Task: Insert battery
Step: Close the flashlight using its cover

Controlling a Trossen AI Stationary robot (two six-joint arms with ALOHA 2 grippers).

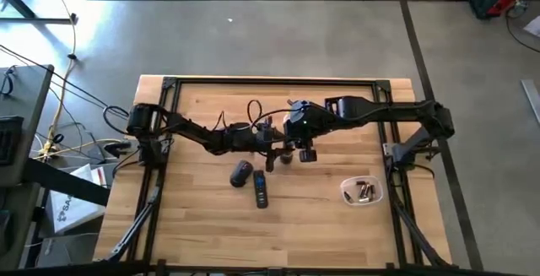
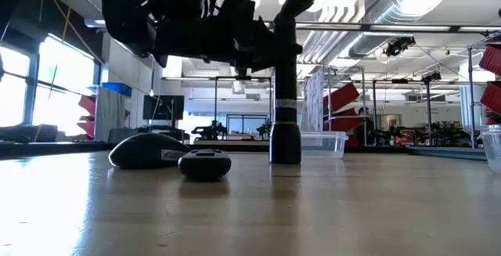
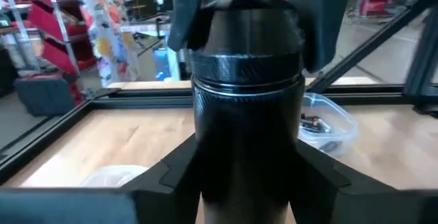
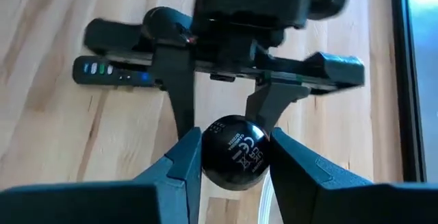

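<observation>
Here you see both arms reaching in to meet over the middle of the wooden table (image 1: 202, 225), the left arm from its base at the left edge, the right arm from the right edge. One black cylinder (image 2: 285, 123), apparently a flashlight body, stands upright with its foot on the table. In the left wrist view the left gripper (image 3: 246, 176) has its fingers closed against the lower sides of the cylinder. In the right wrist view you look straight down: the right gripper (image 4: 235, 157) is clamped on the cylinder's round top end, which bears printed lettering too small to read, and the left gripper's fingers show just above it in the picture. Count two loose dark items in front of the cylinder: a rounded cap-like piece (image 1: 241, 173) and a slim remote (image 1: 261, 188), lying side by side. One clear bowl (image 1: 363, 192) near the right arm's base holds several small batteries (image 1: 365, 192); their number cannot be told. Only the low view shows the cylinder's yellowish band.
</observation>
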